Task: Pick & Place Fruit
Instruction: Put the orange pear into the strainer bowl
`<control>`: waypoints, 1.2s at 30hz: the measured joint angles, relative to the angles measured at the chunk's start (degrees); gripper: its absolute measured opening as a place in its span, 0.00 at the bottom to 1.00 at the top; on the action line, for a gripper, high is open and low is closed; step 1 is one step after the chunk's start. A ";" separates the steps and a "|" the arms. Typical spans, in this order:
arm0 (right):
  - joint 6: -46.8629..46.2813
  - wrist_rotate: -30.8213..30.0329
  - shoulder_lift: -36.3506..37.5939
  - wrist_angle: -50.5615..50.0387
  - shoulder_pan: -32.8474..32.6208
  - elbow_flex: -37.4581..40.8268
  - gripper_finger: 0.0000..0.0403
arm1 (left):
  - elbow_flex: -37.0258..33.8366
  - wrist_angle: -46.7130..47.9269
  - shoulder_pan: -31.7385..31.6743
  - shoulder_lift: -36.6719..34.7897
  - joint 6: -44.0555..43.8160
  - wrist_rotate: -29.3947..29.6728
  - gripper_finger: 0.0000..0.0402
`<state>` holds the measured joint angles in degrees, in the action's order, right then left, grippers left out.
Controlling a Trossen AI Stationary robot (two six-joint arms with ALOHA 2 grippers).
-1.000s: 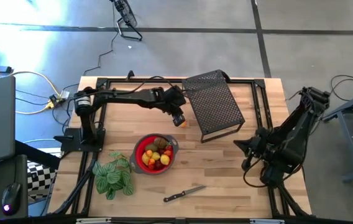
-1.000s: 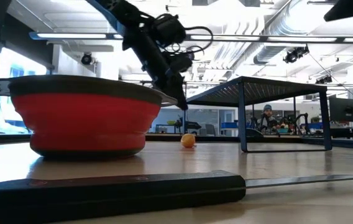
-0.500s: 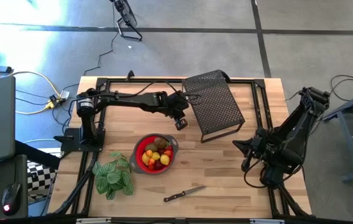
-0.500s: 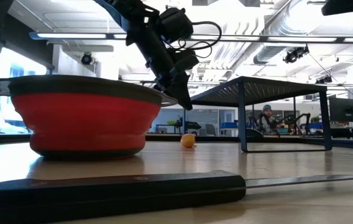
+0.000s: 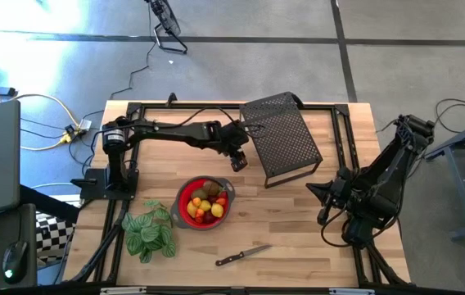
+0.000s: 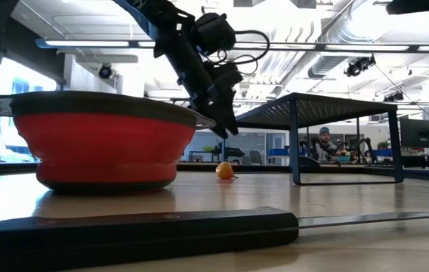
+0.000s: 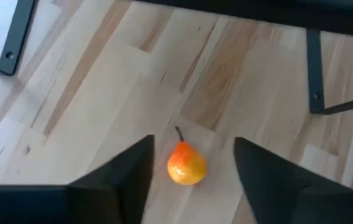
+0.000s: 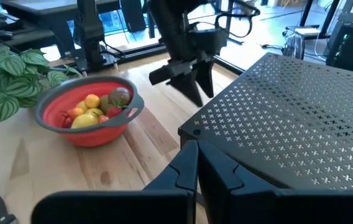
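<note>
Orange and small, the pear-shaped fruit with a thin dark stem (image 7: 186, 164) lies alone on the pale wooden table (image 5: 298, 221), just to the left of the black perforated metal rack (image 5: 283, 135) and on the far side of the red collapsible bowl (image 5: 182, 215). One second ago the left gripper (image 5: 237, 161) was closed above this spot. Now its two dark fingers (image 7: 124, 174) stand apart on both sides of the fruit and do not touch it, as the left wrist view shows. The gripper has also moved a little nearer to the rack, and in the low view the fruit sits slightly further left than before, so I think it rolled a little.

For the task this looks like one piece lying out on the table, while the yellow, dark red and brown pieces (image 5: 205, 201) are heaped in the bowl. The right gripper (image 8: 195, 163) waits at the right side of the table with its fingers pressed together and holds nothing.
</note>
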<state>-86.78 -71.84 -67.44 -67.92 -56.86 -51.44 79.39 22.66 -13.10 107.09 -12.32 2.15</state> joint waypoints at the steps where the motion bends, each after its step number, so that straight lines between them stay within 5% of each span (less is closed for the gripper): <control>1: 0.00 -0.15 0.00 -0.02 0.00 0.00 0.01 | -0.02 0.18 0.00 0.03 0.00 0.00 0.57; 9: 0.01 -0.81 -0.02 -0.13 0.00 0.00 0.01 | 0.13 -2.47 0.00 2.27 0.00 1.09 0.75; 36: -0.04 -3.07 -0.02 -0.04 0.00 0.02 0.01 | -0.85 -0.70 0.37 8.77 -2.99 -1.69 0.75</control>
<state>-86.83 -74.91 -67.46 -67.96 -56.86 -51.42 78.54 21.97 -12.73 115.86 -15.31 0.47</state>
